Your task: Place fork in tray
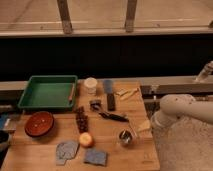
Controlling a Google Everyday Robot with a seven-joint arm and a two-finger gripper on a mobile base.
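Hovering low over the wooden table's front right is the gripper; its grip cannot be told; the fork lies just below the white cup, beside the green tray, outside it.

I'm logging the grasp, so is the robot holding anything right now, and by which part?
Cannot be told. The gripper is low at the front right of the table; whether it holds anything does not show.
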